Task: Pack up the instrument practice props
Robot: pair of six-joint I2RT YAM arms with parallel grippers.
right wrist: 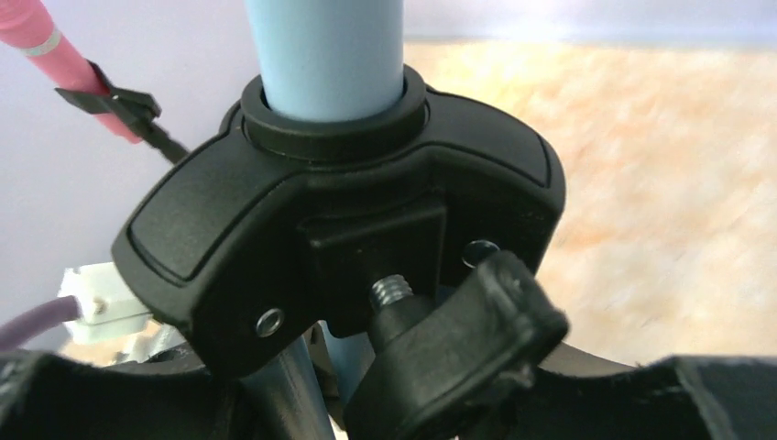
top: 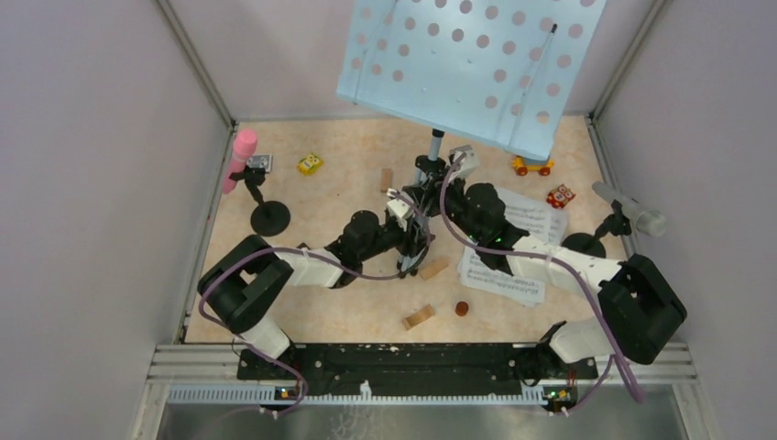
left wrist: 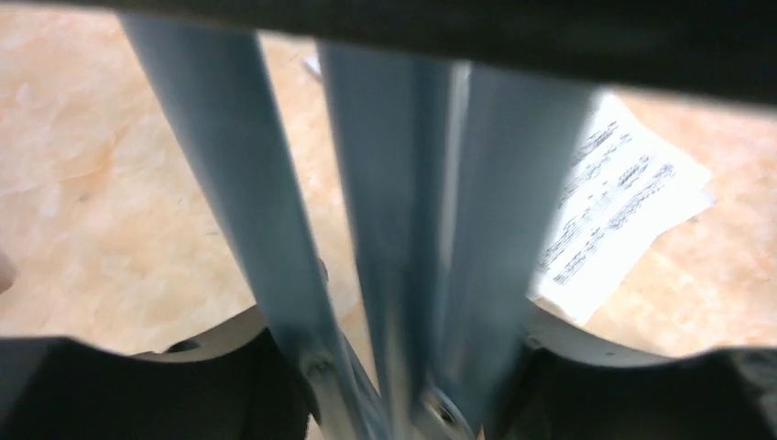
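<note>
Tabletop [top: 366, 312] of peach marble, lilac walls [top: 92, 137]

mottled peach tabletop [top: 339, 302]. white sheet-music pages [top: 541, 218] lie flat, right of centre. wooden blocks [top: 419, 317] scattered mid-field. yellow toy [top: 310, 164] far left; orange toy [top: 532, 166] and red toy [top: 560, 196] far right. black mic-holder base [top: 270, 217] stands left.

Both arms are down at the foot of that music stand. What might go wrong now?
The pale blue perforated rack sits high and tilted; with the left jaws around the grey-blue tripod legs, the stand could topple. If the black clamp knob loosens, the pale blue tube may slide down. The white sheet-music pages under the right arm might get crumpled.
</note>
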